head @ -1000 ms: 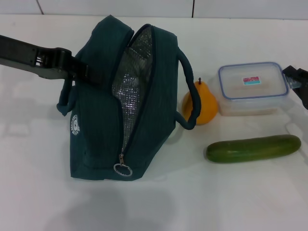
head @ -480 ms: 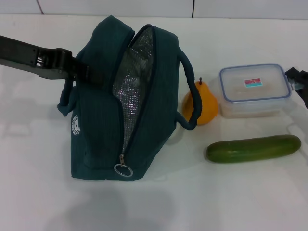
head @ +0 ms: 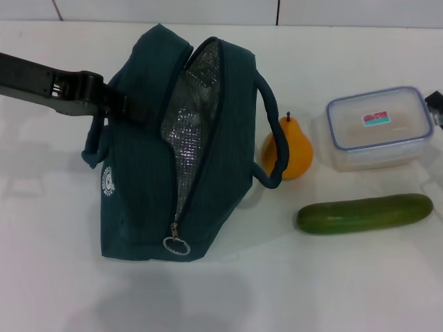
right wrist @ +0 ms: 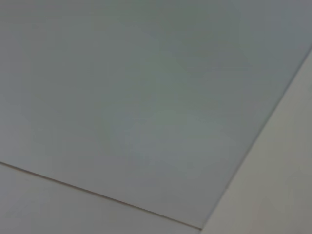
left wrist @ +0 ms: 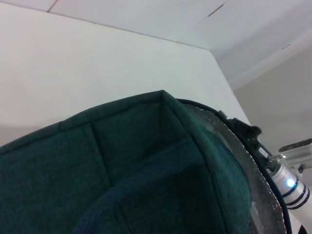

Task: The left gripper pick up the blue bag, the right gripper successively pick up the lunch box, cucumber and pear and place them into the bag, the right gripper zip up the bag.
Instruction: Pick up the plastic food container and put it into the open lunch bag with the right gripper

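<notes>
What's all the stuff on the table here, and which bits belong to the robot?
bag: one, dark teal-blue, left of centre on the table, zip open, silver lining showing.
pear: one, yellow-orange, just right of the bag, beside its handle.
lunch box: one, clear with blue-rimmed lid, far right, tilted.
cucumber: one, green, lying in front of the lunch box.
table: one, white.
left gripper: black, at the bag's upper left side.
right gripper: dark, at the right edge by the lunch box.

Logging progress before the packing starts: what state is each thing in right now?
blue bag: unzipped, gaping, standing on the table, held at its side by the left pincer.
lunch box: lid on, tilted, at the right pincer.
pear: upright on the table.
cucumber: lying flat.
</notes>
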`<state>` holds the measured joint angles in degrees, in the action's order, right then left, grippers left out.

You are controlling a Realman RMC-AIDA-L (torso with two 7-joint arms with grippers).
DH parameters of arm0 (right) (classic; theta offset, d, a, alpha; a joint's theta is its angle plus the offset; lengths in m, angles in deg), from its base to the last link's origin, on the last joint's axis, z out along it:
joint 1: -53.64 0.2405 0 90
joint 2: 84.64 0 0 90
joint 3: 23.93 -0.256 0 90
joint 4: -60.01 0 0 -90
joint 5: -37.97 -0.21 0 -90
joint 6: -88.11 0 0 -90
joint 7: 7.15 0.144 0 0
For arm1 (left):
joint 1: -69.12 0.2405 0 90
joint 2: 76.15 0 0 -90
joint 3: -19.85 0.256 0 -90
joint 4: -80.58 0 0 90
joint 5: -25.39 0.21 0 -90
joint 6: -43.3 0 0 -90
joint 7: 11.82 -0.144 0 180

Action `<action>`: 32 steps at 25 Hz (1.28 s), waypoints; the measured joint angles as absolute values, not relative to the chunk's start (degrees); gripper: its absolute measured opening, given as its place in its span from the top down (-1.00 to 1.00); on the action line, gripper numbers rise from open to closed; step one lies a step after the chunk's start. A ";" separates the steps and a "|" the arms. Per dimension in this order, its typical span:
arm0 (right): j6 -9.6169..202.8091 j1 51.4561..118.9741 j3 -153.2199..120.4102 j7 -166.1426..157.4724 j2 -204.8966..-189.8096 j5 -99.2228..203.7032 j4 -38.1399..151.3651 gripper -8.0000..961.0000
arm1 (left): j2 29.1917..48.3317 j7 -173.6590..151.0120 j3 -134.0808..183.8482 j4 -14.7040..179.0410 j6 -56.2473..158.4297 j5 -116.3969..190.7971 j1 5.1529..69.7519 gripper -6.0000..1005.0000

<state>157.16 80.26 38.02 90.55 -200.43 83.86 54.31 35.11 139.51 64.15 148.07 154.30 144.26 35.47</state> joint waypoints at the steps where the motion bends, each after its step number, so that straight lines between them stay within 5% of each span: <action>1: 157.81 79.98 37.83 90.43 -200.41 83.66 54.16 0.78 | 35.12 139.46 64.15 148.07 154.30 144.26 35.51 0.91; 21: 175.91 77.25 34.62 91.07 -200.02 76.48 53.94 0.78 | 35.41 139.25 64.12 147.88 154.14 144.48 35.53 0.91; 32: 181.96 85.05 34.62 96.87 -200.48 75.03 51.43 0.77 | 35.49 139.19 64.15 147.89 154.18 144.16 35.56 0.91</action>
<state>181.96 85.05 34.62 96.87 -200.48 75.03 51.43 35.49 139.19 64.15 147.89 154.18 144.16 35.56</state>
